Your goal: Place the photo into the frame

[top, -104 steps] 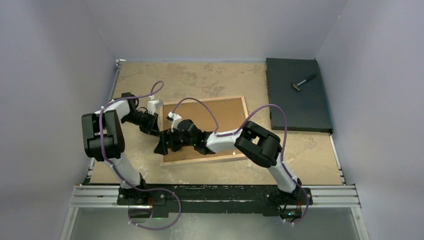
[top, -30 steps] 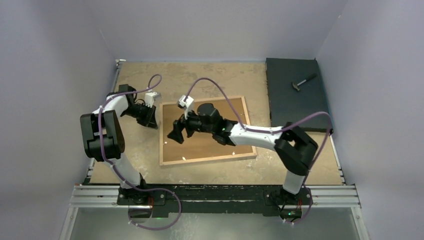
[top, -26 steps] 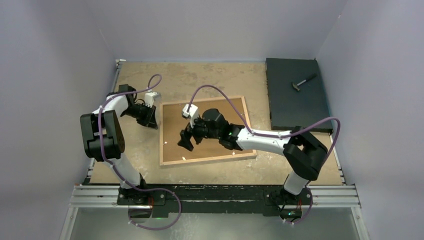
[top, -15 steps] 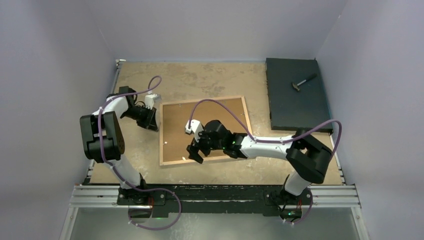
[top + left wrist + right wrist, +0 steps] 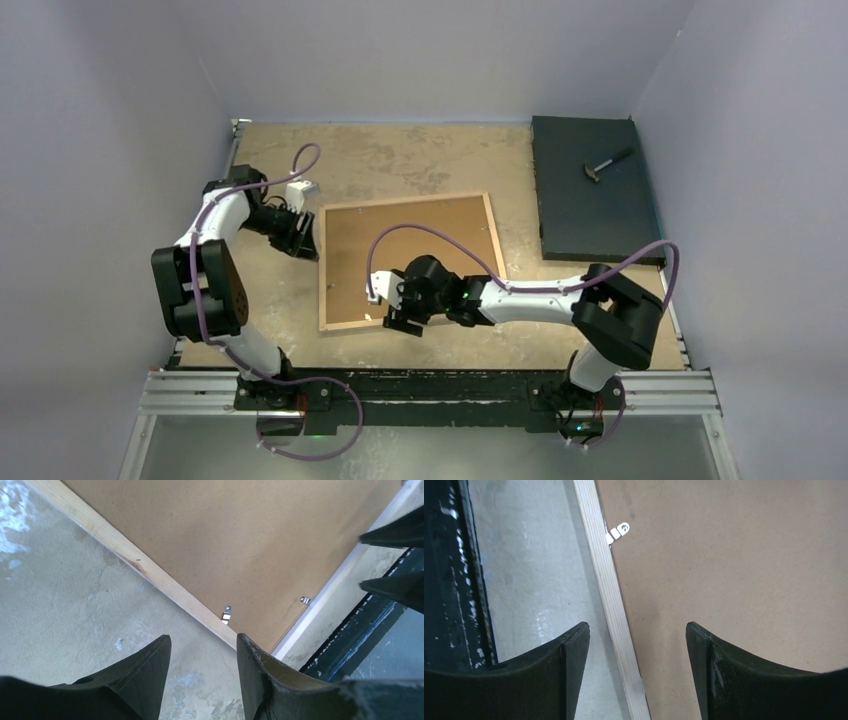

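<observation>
frame (image 5: pixel 322 285): flat on the bench (image 5: pixel 400 160), back side up, about mid-bench in the top view. Light wood edges all round. Sits a bit skewed vs the rail.
board (image 5: pixel 410 245): plain brown, fills the frame's back, lying flat inside the wood edges.
tabs (image 5: pixel 618 531): small metal ones at the wood edge. Right wrist cam shows one w/ its tip over the board, left wrist cam shows two more near a corner.
left fingers (image 5: pixel 145 675): partway open, nothing btwn them. At the frame's 9 o'clock edge, toward the far end. Wrist cam: the gap is over bare bench and one tip is right at the wood edge. Touching or not, can't tell.
right fingers (image 5: pixel 569 665): wide, nothing gripped. At the frame's 6 o'clock edge, left of its middle. Wrist cam: they straddle the wood edge, one finger over the bench, the other over the board. Contact w/ the frame, can't tell.
left arm (image 5: pixel 205 285): goes up the bench's 9 o'clock side.
right arm (image 5: pixel 530 298): low across the front, from 4 o'clock in toward the frame.
slab (image 5: pixel 595 200): black, in the bench's 2 o'clock corner, apart from the frame.
hammer (image 5: pixel 608 165): small, lying on the slab's far part.
rail (image 5: pixel 430 385): black, along the bench's 6 o'clock edge, arm bases on it.
</observation>
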Controlling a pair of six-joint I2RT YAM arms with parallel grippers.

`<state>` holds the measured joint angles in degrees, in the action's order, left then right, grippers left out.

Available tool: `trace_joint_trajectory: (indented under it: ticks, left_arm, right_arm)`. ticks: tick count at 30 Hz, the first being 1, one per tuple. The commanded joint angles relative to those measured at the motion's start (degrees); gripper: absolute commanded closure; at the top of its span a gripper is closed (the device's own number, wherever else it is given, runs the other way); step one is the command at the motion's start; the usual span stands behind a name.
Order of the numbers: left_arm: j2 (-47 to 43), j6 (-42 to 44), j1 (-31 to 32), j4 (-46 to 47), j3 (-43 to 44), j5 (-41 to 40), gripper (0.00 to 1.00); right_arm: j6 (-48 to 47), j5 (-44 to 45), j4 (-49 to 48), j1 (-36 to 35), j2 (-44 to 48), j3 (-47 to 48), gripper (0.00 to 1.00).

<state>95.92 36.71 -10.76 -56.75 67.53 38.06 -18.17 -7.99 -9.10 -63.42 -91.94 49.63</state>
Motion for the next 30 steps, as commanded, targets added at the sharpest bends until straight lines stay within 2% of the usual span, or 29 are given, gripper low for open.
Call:
trace_joint_trajectory:
  ticks: [1,6,11,15,19,21,26,28,30]
  left_arm:
    - [-4.9,3.6,-1.1,-5.0,4.1,5.1,0.49]
    - [-6.9,3.6,-3.0,-6.1,5.0,8.8,0.45]
    - [-8.3,2.8,-5.3,-6.9,6.7,12.1,0.45]
    - [-8.2,2.3,-9.4,-8.3,11.5,17.4,0.44]
    - [-7.3,3.5,-10.8,-11.5,15.5,19.9,0.44]
    - [-8.0,3.6,-10.8,-11.4,15.0,20.4,0.44]
    - [-12.4,5.6,-10.8,-9.3,10.9,19.8,0.43]
    - [-14.7,10.1,-10.8,-10.1,8.5,19.9,0.42]
    - [-17.8,17.9,-10.8,-11.6,5.3,19.2,0.41]
  right_arm:
    - [-3.6,1.2,1.7,-0.4,-1.5,0.9,0.27]
    - [-3.7,2.9,-0.9,-0.7,-1.9,-0.4,0.29]
    - [-4.6,7.1,-0.9,-2.0,-4.5,0.6,0.36]
    - [-5.1,9.4,-0.2,-3.5,-6.5,0.9,0.4]
    - [-4.6,10.3,-1.3,-4.1,-7.5,0.4,0.45]
    - [-3.6,10.8,-2.2,-4.2,-7.9,0.6,0.53]
    - [-2.4,11.8,-2.8,-4.3,-9.2,3.0,0.91]
    - [-2.1,11.9,-2.8,-4.3,-9.1,4.7,0.99]
    - [-0.8,8.9,-2.2,-4.3,-8.5,6.4,1.0]
